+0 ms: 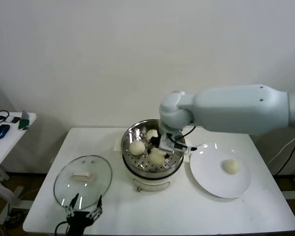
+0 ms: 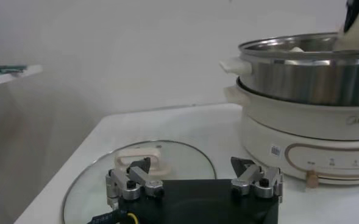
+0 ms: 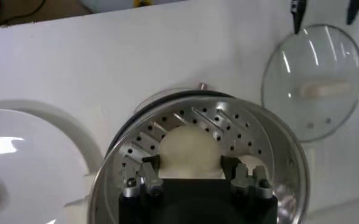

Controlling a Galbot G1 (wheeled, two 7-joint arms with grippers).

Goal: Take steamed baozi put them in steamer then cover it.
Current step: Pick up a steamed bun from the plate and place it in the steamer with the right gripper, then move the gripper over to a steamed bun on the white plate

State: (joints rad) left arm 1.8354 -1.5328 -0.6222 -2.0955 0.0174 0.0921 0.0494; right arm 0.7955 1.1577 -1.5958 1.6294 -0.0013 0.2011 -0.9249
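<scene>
The steamer [image 1: 129,133] stands mid-table on its white pot base [image 1: 150,184]. Two baozi [image 1: 136,147] [image 1: 152,133] lie on its perforated floor. My right gripper [image 1: 163,146] reaches into the basket and is shut on a third baozi [image 3: 190,148], low over the floor [image 3: 228,125]. One more baozi [image 1: 230,166] lies on the white plate [image 1: 211,183] to the right. The glass cover [image 1: 83,184] with its white handle [image 1: 82,175] lies flat at the left. My left gripper [image 1: 83,206] is open and empty at the cover's near edge [image 2: 194,167].
The white table [image 1: 187,211] holds everything. A side table [image 1: 10,129] with small items stands at the far left. The wall is close behind.
</scene>
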